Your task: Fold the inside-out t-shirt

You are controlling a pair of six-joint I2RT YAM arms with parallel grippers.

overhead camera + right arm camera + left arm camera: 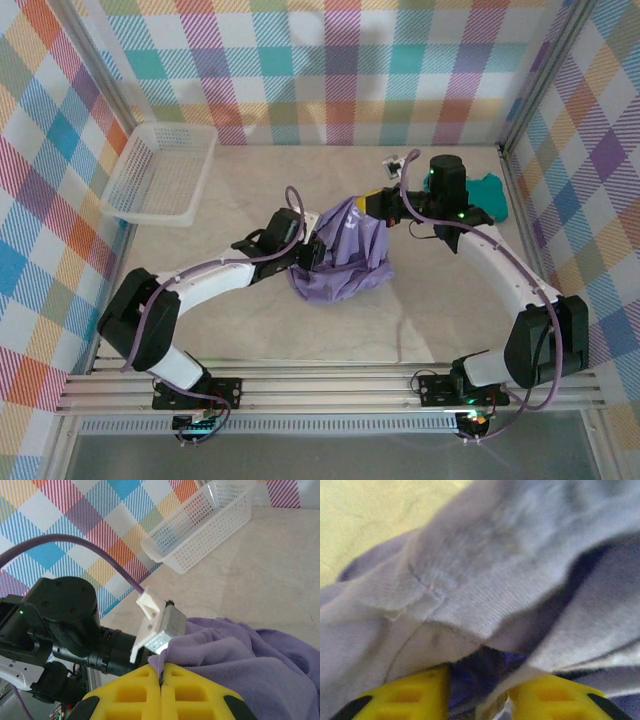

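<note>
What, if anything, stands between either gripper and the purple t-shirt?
Nothing visible. The right gripper is shut on a fold of the t-shirt, and its fabric lies between the parted jaws of the left gripper.

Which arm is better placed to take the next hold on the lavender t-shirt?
Probably left. The left end effector stands open with a hem of the t-shirt just ahead; the right end effector is busy, shut on a pinch of cloth.

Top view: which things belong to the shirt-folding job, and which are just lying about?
Job: crumpled lavender-purple cotton t-shirt; left pincer; right pincer, pinching it.
Lying about: white plastic mesh basket; teal-green folded garment.
</note>
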